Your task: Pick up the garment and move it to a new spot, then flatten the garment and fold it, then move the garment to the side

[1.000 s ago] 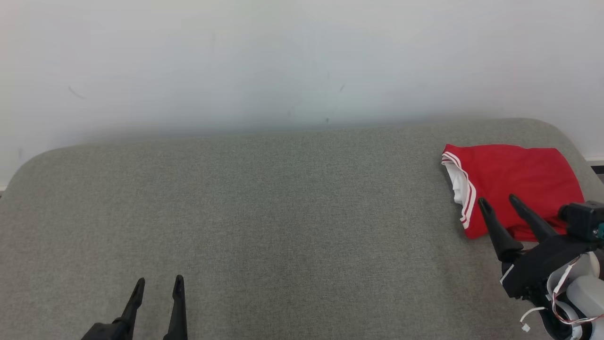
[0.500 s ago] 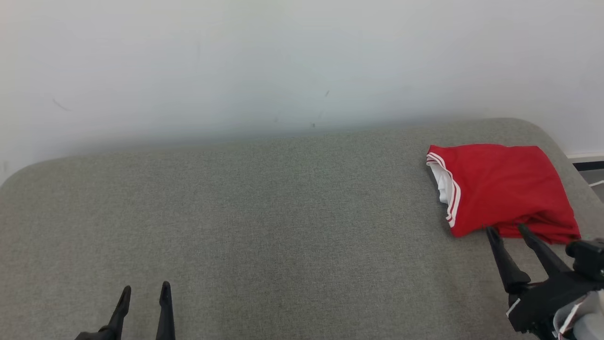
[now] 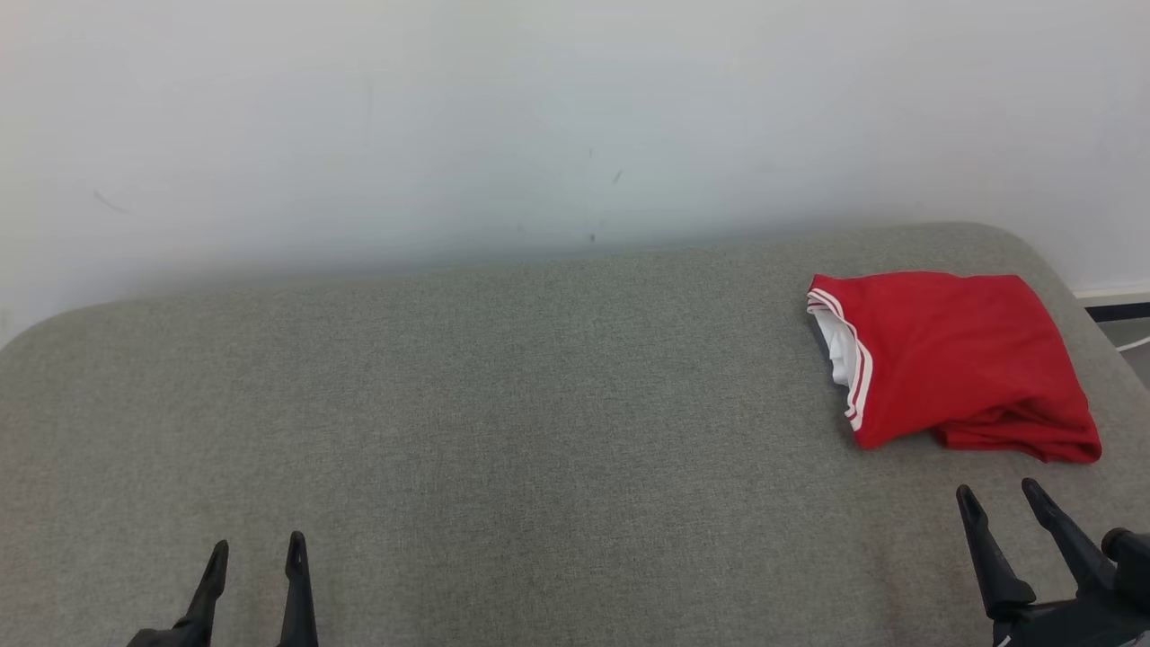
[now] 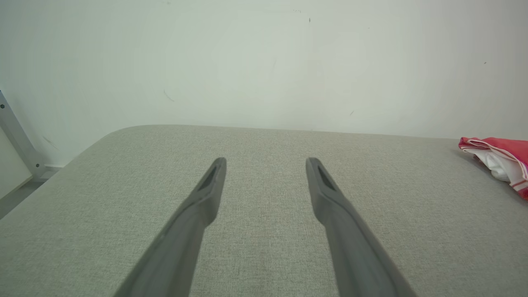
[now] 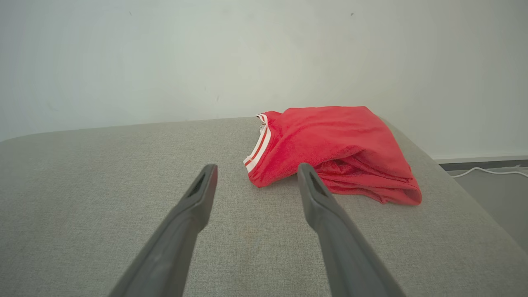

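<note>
A: Garment, location?
B: Far right of grey padded surface, near its edge; red with white trim, folded into a loose bundle. Probably set aside there as the closing step.
A: Right gripper?
B: Low at right, fingers spread, pointing toward the bundle, near but apart from it, holding nothing.
A: Left gripper?
B: Low at left, fingers spread, empty, well apart from the cloth; likely idle, nothing left to grasp.
</note>
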### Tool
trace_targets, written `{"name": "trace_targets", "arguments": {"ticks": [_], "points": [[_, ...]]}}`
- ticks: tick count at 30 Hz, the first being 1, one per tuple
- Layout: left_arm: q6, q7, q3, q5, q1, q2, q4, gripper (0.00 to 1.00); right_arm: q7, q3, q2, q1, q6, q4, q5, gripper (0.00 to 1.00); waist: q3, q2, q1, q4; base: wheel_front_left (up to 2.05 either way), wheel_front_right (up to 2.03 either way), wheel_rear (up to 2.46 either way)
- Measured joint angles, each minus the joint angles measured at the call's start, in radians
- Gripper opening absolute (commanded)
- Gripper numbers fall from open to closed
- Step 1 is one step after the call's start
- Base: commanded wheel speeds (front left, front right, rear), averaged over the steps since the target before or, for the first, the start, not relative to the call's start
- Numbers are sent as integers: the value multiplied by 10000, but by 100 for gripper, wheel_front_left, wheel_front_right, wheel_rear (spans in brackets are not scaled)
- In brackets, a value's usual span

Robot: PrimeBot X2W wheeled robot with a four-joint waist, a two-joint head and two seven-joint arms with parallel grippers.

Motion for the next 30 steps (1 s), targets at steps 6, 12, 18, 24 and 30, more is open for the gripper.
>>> {"name": "trace_targets", "arguments": {"ticks": [6, 12, 18, 24, 30], "points": [[0, 125, -19, 234, 0, 8, -54, 100, -21, -453, 274, 269, 0, -431, -746, 100, 8, 0, 0, 31, 0, 0, 0], [0, 270, -29, 355, -6, 10, -151, 100, -27, -838, 435, 439, 0, -750, -1336, 100, -8, 0, 0, 72, 0, 0, 0], [0, 351, -17, 537, -5, -2, -236, 100, -27, -1087, 652, 713, 0, -957, -1680, 100, -50, 0, 0, 149, 0, 0, 0], [0, 460, 0, 608, 5, -56, -324, 100, -25, -1363, 800, 898, 0, -1139, -2025, 100, -75, 0, 0, 229, 0, 0, 0], [0, 529, 33, 662, 80, -111, -447, 100, 67, -1546, 978, 1020, 0, -1409, -2257, 100, -80, 0, 0, 286, 0, 0, 0]]}}
